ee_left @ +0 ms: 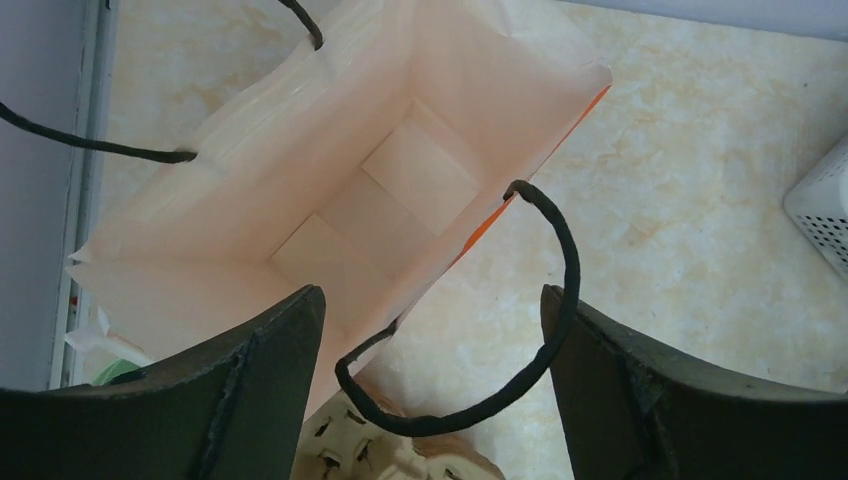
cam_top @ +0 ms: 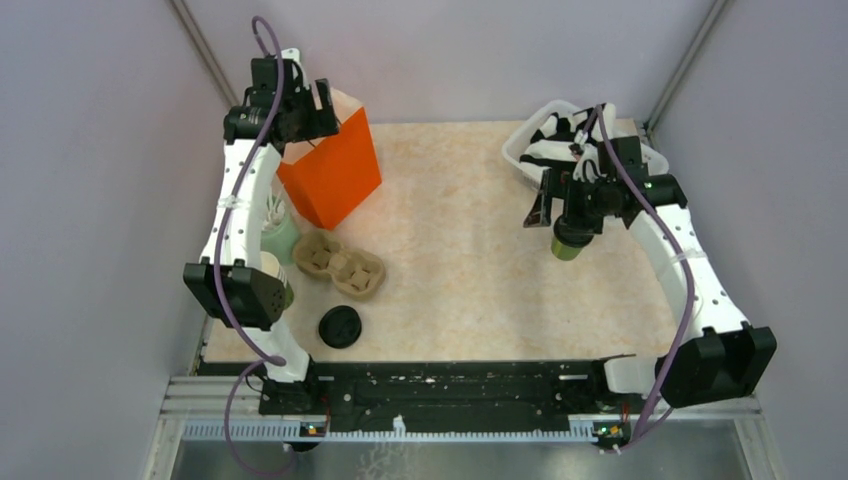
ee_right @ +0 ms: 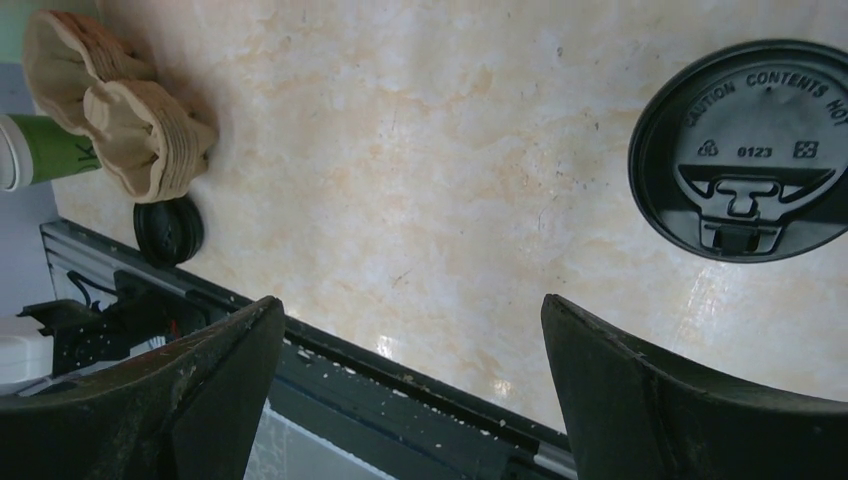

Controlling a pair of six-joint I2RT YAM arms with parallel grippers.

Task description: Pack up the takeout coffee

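1. Gripper on the right arm: I read its jaws as spread wide, with only bare table between them.
2. Just beyond the finger at the right of my wrist view, outside the gap, stands the takeout coffee.
3. The cup is upright, its long axis vertical and its black lid facing straight up at the wrist camera. The lid's sip tab sits on the edge nearer the fingers.
4. Farther out on the gripper's other side I see a pulp cup carrier with a loose black lid just beside it. A green cup with a pale rim shows at the edge of view.
5. The left gripper is spread wide too and holds nothing. It hangs over the open mouth of the orange bag, and one black handle loop curves across the gap between its jaws.
6. Off to that gripper's right, a white basket shows at the frame edge.
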